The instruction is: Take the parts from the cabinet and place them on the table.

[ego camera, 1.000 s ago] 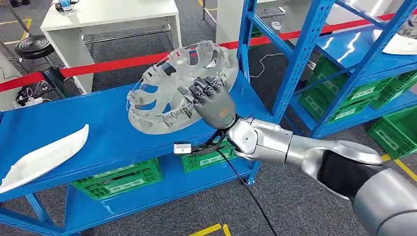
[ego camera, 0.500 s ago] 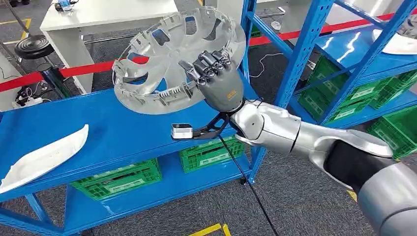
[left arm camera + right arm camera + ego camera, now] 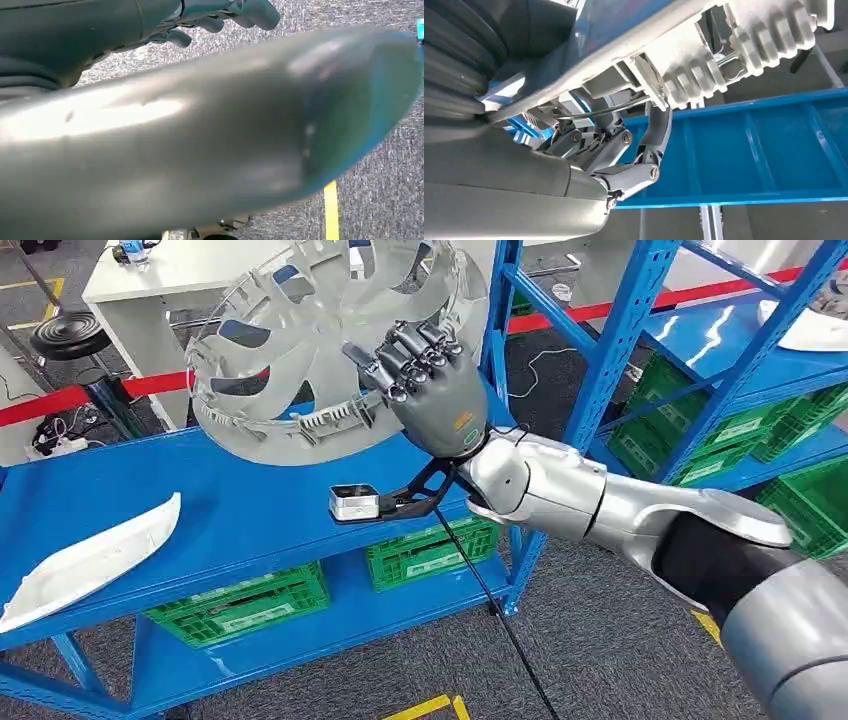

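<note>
My right hand (image 3: pixel 425 380) grips the rim of a large silver wheel cover (image 3: pixel 300 340) with open spokes, holding it tilted in the air above the blue cabinet shelf (image 3: pixel 230 510). In the right wrist view, the fingers (image 3: pixel 634 170) hook around the ribbed edge of the wheel cover (image 3: pixel 744 40), with the blue shelf (image 3: pixel 764 150) behind. A long white curved part (image 3: pixel 85 560) lies at the shelf's near left. The left hand (image 3: pixel 225 12) hangs over grey floor, its fingers mostly cut off by the frame edge.
A white table (image 3: pixel 210 270) stands behind the cabinet, past a red barrier tape (image 3: pixel 60 400). Green crates (image 3: pixel 240 605) sit on the lower shelf. A second blue rack (image 3: pixel 700 340) to the right holds another white part (image 3: pixel 810 330) and more green crates.
My right hand has raised the wheel cover off the shelf, up and to the left. The white part has not moved.
</note>
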